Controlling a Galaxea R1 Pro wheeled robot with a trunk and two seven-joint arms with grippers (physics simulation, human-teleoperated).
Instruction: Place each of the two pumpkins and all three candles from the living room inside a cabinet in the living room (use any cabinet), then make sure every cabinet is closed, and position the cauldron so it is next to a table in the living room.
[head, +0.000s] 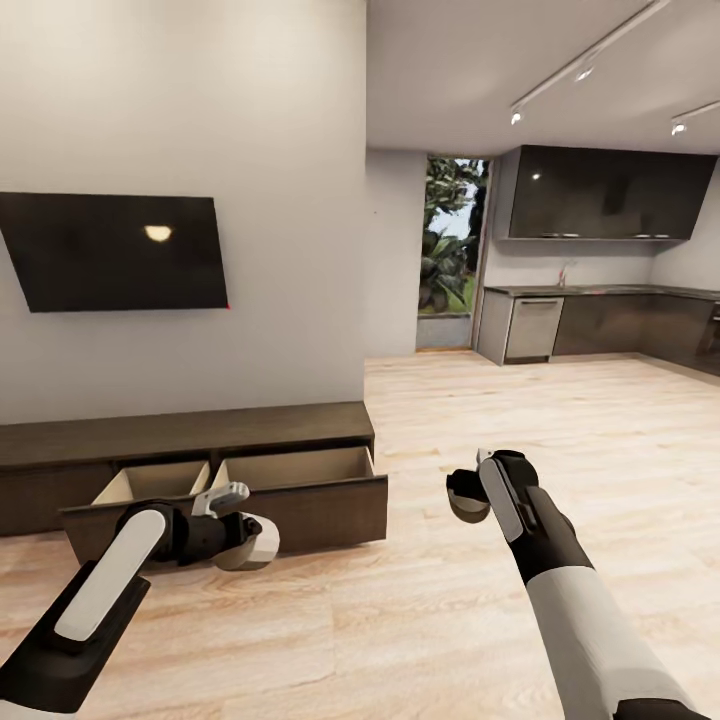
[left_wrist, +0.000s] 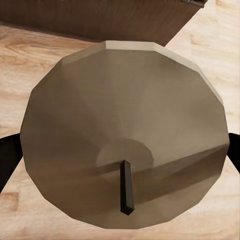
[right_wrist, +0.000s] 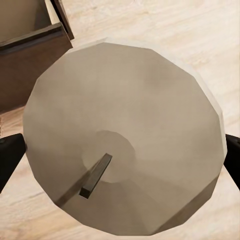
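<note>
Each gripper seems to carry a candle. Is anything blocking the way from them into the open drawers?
Nothing visible does. The cabinet has two drawers pulled open, with bare wood floor between them and both candles: one in the left gripper, one in the right gripper.

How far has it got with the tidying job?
The cabinet has two drawers open, their visible insides bare. In hand: one candle between the left fingers, another candle between the right fingers. Still to do: stowing them, closing up.
</note>
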